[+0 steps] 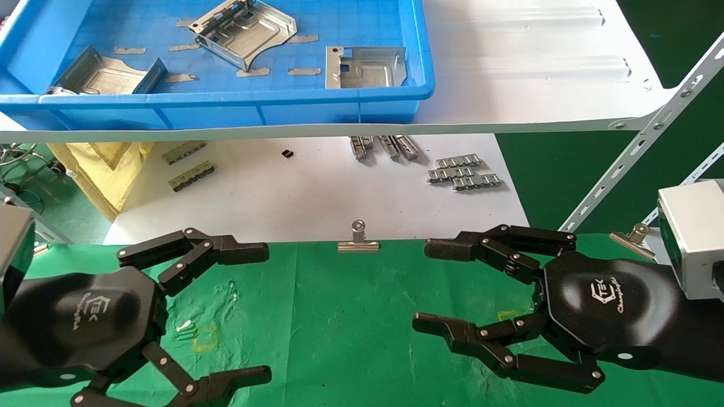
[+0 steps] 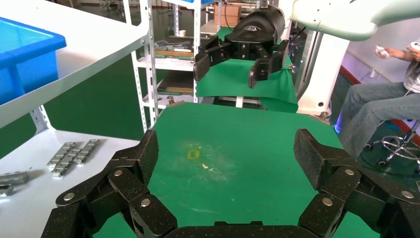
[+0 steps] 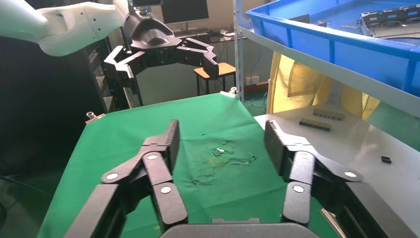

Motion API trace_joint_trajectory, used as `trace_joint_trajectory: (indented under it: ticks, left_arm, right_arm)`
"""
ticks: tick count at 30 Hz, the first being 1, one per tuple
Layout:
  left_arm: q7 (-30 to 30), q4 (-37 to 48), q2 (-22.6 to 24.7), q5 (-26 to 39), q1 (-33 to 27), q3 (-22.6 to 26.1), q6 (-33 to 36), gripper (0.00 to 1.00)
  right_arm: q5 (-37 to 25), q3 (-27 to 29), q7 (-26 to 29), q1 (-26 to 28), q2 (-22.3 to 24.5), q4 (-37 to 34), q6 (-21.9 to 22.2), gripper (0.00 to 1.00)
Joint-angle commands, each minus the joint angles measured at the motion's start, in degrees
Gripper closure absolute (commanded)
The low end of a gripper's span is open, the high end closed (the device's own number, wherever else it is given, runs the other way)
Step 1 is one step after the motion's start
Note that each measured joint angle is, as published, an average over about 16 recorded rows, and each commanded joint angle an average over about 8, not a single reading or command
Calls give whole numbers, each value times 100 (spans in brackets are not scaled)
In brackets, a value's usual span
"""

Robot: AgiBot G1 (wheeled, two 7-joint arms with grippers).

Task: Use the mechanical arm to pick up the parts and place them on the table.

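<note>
Above the table (image 1: 350, 316), both claws agape.

Far shelf (image 1: 509, 113): holds bin (image 1: 339, 107) at its left.
Bin: three parts inside, left (image 1: 104, 73), middle (image 1: 246, 31), right (image 1: 366, 66).
Sheet (image 1: 294, 192): beneath shelf, strips (image 1: 464, 172) at its right.
Desk (image 1: 339, 316): nearest, clip (image 1: 358, 237) on far edge.
Left gripper (image 1: 268, 311): over desk's left.
Right gripper (image 1: 421, 285): over desk's right, facing it.

Readable markings: end effector logos only

White "TEK" emblem plus script line, possibly "Changingtek", on right end effector (image 1: 430, 285) palm; same logo on left end effector (image 1: 257, 311), script illegible.
</note>
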Motion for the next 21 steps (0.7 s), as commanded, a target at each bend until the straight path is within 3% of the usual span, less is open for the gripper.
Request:
trace_joint_trajectory:
  ticks: [1,21]
  left_arm:
    - [0,0,0,0,0,0,0,0]
    - [-28,-2,13,27,-173,-18,-38,0]
  right_arm:
    - [0,0,0,0,0,0,0,100]
    - [0,0,0,0,0,0,0,100]
